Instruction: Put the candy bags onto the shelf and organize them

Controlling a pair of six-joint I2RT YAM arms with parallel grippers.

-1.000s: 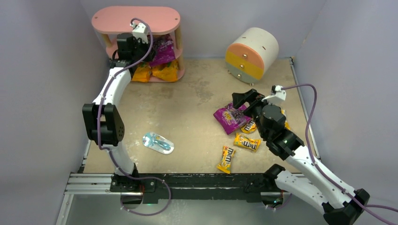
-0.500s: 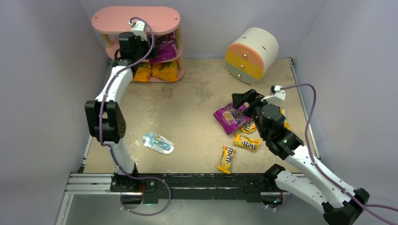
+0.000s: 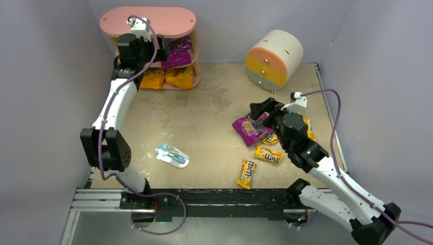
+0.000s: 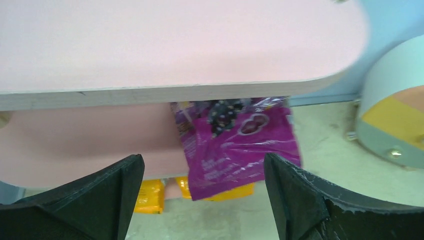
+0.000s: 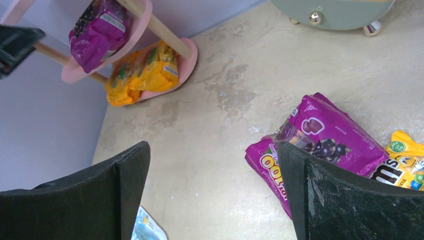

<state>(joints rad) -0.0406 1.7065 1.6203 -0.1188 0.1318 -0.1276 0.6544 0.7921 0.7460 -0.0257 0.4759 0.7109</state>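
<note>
risk: purple grape bag overhangs the front edge of the shelf's middle board, looks like one nudge from the arm drops it | left gripper: fingers wide apart, empty, right in front of that bag, not touching | right gripper: wide too, empty, over the second purple bag, well away from the shelf

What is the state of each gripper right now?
Left gripper: open, holding nothing.
Right gripper: open, holding nothing.
</note>
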